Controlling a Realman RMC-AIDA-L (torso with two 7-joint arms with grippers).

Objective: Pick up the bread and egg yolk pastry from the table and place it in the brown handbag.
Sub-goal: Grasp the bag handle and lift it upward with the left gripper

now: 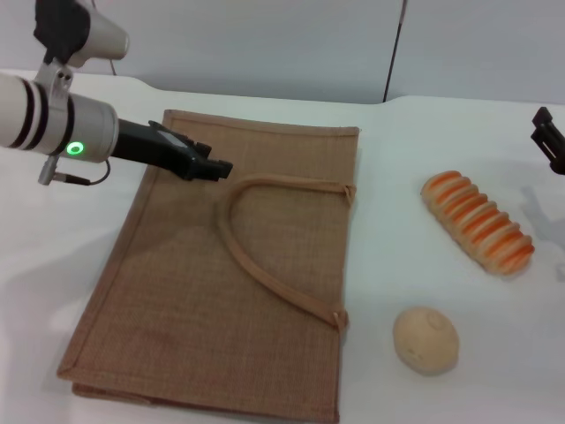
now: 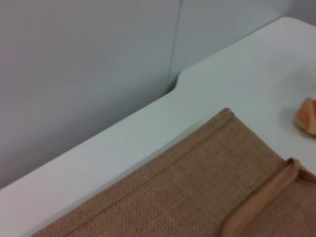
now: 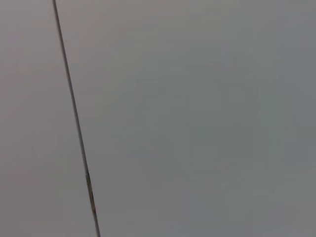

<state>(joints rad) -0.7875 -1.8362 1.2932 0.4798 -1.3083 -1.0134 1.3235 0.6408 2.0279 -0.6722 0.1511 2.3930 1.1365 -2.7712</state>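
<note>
Surface: white table [image 1: 388,159] is spanning the whole scene, w/ a grey panelled wall [image 3: 197,118] running behind its far edge.
Brown handbag: brown handbag [image 1: 238,265] is lying flat on the table, left of centre; its tan handle [image 1: 256,256] is looping across the upper face. Left wrist view is showing its far corner [image 2: 227,112] and trim, plus part of the handle [image 2: 266,195].
Bread: bread [image 1: 478,222] is lying on the table at right, well apart from the bag, angled w/ one end far-left and the other near-right. An orange-striped end [image 2: 307,116] is showing in left wrist view.
Egg yolk pastry: egg yolk pastry [image 1: 425,339] is sitting on the table near-right of the bag, nearer than the bread, not touching either.
Left gripper: left gripper [image 1: 212,168] is hovering over the bag's far-left portion, close to the handle's far end; finger state cannot be determined; nothing visibly held.
Right gripper: right gripper [image 1: 549,140] is showing only partly at the right edge, far of the bread; state cannot be determined. Right wrist cam is facing the wall only.
</note>
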